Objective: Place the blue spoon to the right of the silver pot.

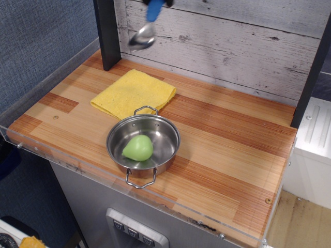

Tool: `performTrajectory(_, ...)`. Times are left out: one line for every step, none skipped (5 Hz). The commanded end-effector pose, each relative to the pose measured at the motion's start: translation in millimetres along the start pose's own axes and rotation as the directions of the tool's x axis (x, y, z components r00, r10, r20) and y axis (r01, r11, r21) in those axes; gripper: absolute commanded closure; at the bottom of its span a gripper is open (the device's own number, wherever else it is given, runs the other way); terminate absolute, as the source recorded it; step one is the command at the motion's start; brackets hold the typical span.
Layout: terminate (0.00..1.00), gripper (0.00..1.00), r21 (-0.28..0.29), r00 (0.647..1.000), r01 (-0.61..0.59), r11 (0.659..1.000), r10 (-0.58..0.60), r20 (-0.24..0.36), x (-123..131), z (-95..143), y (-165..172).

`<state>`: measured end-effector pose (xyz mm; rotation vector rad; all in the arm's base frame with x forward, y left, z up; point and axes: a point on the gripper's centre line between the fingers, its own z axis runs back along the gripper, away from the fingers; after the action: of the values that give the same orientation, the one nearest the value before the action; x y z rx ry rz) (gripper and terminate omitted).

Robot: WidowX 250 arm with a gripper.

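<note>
The blue spoon (147,25) hangs high in the air at the top of the view, in front of the plank wall, with its blue handle up and its shiny bowl down and to the left. Only the tips of my gripper (158,2) show at the top edge, shut on the spoon's handle; the rest is out of view. The silver pot (174,135) stands on the wooden counter near the front edge, one loop handle to the back and one to the front. The spoon is far above and behind the pot.
A green pear-shaped object (138,149) lies inside the pot. A yellow cloth (133,93) lies flat behind the pot on the left. A black post (107,33) stands at the back left. Bare wood (232,150) lies right of the pot. A clear rim edges the counter.
</note>
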<state>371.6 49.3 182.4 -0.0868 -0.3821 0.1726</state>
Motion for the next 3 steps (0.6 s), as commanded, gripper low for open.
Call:
performTrajectory(0.00, 1.00, -0.034, 0.998, 0.043, 0.999, -0.041, 0.056, -18, 29, -55)
performTrajectory(0.00, 1.00, -0.040, 0.998, 0.061, 0.997, -0.060, 0.036, -34, 20, -81)
performTrajectory(0.00, 1.00, -0.036, 0.998, 0.067, 0.997, -0.067, 0.005, -49, 6, -104)
